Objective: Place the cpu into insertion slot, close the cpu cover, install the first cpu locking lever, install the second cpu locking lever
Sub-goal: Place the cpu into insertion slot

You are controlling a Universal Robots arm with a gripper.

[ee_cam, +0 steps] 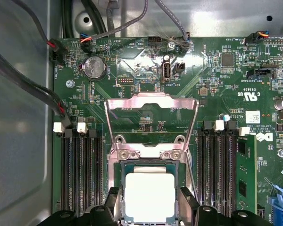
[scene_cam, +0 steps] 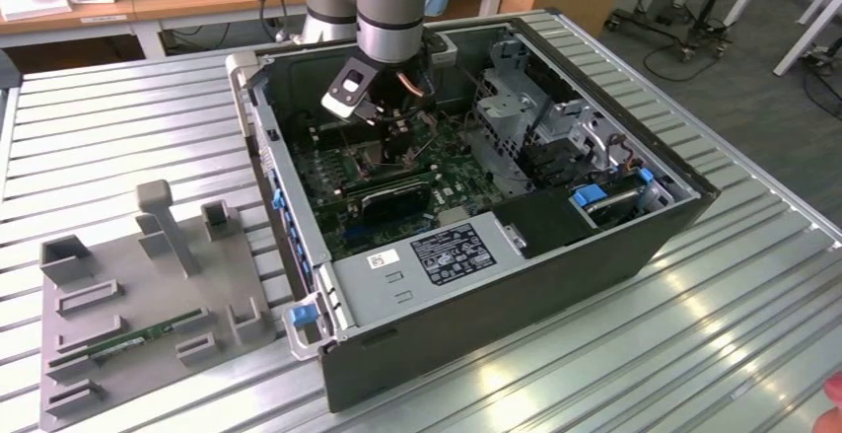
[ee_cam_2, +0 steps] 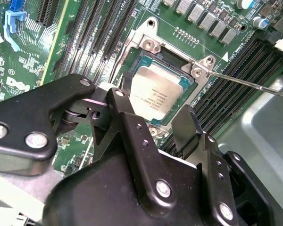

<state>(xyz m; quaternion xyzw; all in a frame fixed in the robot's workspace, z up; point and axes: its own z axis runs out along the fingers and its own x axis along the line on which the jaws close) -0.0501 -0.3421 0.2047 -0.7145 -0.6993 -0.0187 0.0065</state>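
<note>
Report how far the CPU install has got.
Done: the cpu lies in the insertion slot. In hand: the pincer, open, straddles it without gripping. Left: the cpu cover is flipped up off the socket, and a locking lever stands free, unlatched.

Ribbed metal table with two loads

The silver slatted table (scene_cam: 736, 334) spans the exterior view, its ribs running from eight o'clock toward two o'clock. An open dark computer case (scene_cam: 526, 285) lies flat on it, from the centre out toward four o'clock. Just beside the case, at eight o'clock, sits a flat grey fixture tray (scene_cam: 145, 384) with upright grey blocks.
</note>
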